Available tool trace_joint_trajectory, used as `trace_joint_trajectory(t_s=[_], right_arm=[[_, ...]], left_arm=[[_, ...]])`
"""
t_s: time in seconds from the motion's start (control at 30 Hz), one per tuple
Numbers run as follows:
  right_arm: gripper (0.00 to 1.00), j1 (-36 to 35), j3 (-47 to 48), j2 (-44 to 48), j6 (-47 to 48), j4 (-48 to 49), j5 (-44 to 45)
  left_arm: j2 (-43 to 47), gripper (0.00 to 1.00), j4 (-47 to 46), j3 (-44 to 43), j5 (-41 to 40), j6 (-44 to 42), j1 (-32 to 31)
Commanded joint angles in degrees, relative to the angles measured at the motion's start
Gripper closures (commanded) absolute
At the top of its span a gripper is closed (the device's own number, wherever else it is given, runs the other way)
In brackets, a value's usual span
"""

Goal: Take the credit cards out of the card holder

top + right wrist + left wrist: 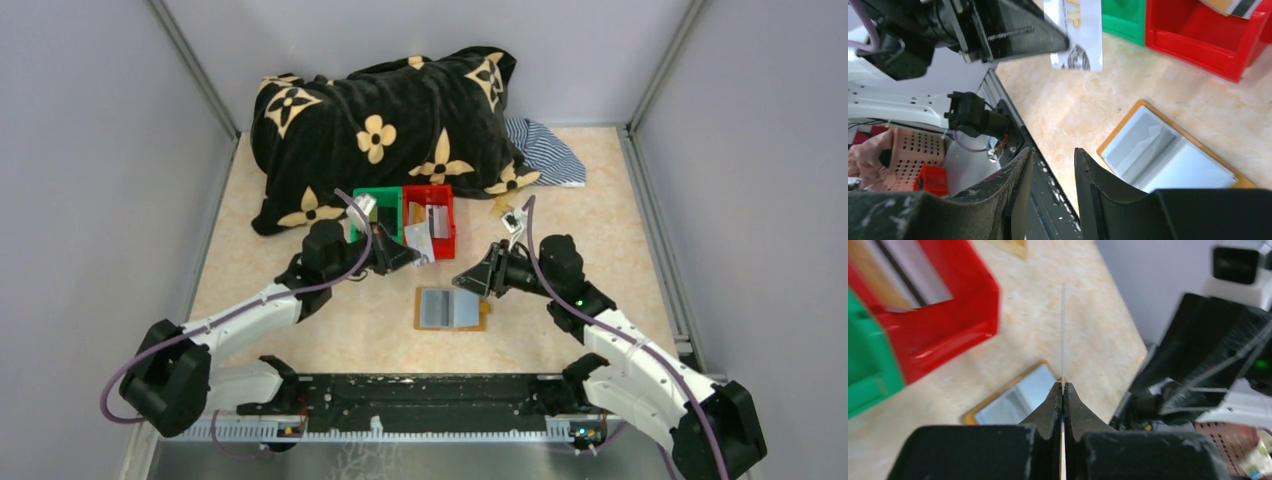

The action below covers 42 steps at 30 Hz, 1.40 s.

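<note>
The card holder (452, 308) lies open and flat on the table, tan rim and grey pockets up; it also shows in the left wrist view (1013, 400) and the right wrist view (1168, 155). My left gripper (408, 256) is shut on a white credit card (420, 244) and holds it above the table just in front of the red bin. That card is edge-on in the left wrist view (1063, 330) and shows printed lettering in the right wrist view (1078, 30). My right gripper (463, 281) is open and empty, above the holder's right far corner. More cards (437, 221) lie in the red bin.
A red bin (446, 238) and a green bin (383, 194) stand side by side behind the holder. A black blanket with gold flowers (385, 130) and a striped cloth (548, 152) lie at the back. A small tag (511, 219) lies right of the red bin.
</note>
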State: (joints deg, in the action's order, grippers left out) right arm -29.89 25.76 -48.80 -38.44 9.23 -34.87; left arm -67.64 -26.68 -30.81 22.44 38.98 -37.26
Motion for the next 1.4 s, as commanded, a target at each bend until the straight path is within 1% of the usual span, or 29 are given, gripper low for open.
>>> trace_joint_trajectory(t_s=[0.0, 0.03, 0.1, 0.17, 0.27, 0.37, 0.47, 0.6, 0.7, 0.83, 1.07, 1.2, 1.37], right_arm=[[0.63, -0.3, 0.0, 1.8, 3.8, -2.4, 4.0], [0.64, -0.3, -0.4, 1.7, 3.9, -2.4, 4.2], [0.64, -0.3, -0.9, 1.5, 4.1, -2.1, 4.4], [0.64, -0.3, -1.2, 1.1, 4.1, -1.7, 4.4], [0.64, -0.3, -1.0, 0.3, 4.7, -1.7, 4.3], [0.64, -0.3, -0.4, -0.9, 5.4, -1.8, 3.9], [0.64, -0.3, 0.6, -2.7, 7.1, -1.9, 3.3], [0.64, -0.3, 1.9, -5.8, 9.0, -1.3, 2.7], [0.65, -0.1, 2.1, -8.0, 8.9, 1.6, 1.5], [0.65, 0.2, 2.3, -10.5, 8.3, 4.3, -0.5], [0.65, 2.0, 3.1, -12.2, 9.8, 3.5, -2.2], [0.65, 4.2, 3.6, -12.1, 10.4, 2.8, -3.1], [0.65, 5.0, 3.6, -13.6, 9.9, 3.7, -4.3]], left_arm=[[-2.5, 1.00, 13.0, -7.1, -1.3, -6.1, 4.8], [-3.9, 1.00, 15.4, -9.2, 0.0, -7.5, 6.0], [-6.0, 1.00, 17.0, -11.7, 4.1, -9.3, 8.8], [-7.4, 1.00, 18.5, -14.3, 5.1, -9.7, 10.9], [-10.4, 1.00, 25.9, -20.5, 3.8, -10.9, 13.8], [-12.7, 1.00, 30.5, -24.9, 1.2, -12.9, 15.9], [-16.1, 1.00, 39.6, -31.1, 0.1, -15.6, 17.9], [-18.3, 1.00, 43.7, -33.8, -3.4, -17.8, 18.5], [-20.8, 1.00, 47.3, -35.3, -4.8, -18.4, 18.9], [-23.3, 1.00, 47.3, -35.6, -6.2, -18.5, 19.1], [-27.6, 1.00, 47.5, -37.3, -12.0, -18.0, 19.1], [-30.5, 1.00, 47.1, -39.0, -12.2, -17.9, 19.1], [-35.1, 1.00, 47.3, -41.9, -11.4, -17.8, 19.1]])
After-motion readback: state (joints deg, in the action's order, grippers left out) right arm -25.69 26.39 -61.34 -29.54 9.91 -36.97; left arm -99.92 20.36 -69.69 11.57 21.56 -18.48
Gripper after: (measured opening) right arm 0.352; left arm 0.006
